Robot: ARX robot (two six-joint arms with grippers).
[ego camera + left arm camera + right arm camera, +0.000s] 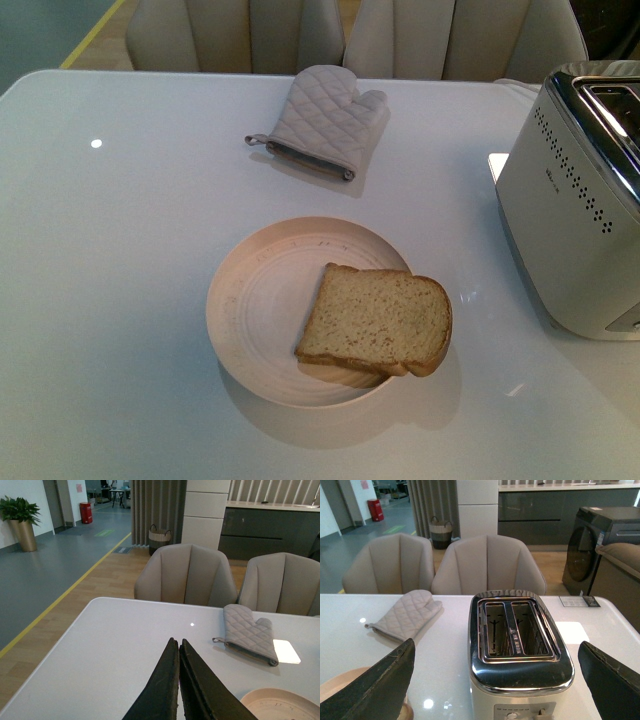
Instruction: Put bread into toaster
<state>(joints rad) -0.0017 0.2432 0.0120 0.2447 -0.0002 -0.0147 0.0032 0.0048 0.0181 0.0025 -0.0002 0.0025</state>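
The left gripper (178,641) has its two black fingers (162,687) pressed flat against each other, with nothing between them. The right gripper (496,646) is the opposite: its dark fingers (377,685) are spread wide and hold nothing.

Straight ahead of this wide gap, and lower than the fingertips, stands the boxy white toaster with a shiny chrome top (520,677). Both of its slots are empty and face up.

The round pale pinkish ceramic plate (280,702) lies close beside the left fingers, on the side toward the other arm. Its rim also shows next to one right finger. On it, in the front view, rests the slice of light tan bread with a darker brown crust (378,320). It lies flat and no finger touches it. Its rounded end hangs over the plate rim toward the toaster.

I judge that the bread is light, soft and easy to crush or tear. A gentle pinch across its two faces at this overhanging crust end seems best.

Farther beyond the fingers lies the quilted beige fabric oven mitt (320,120) on the glossy white table (120,300).
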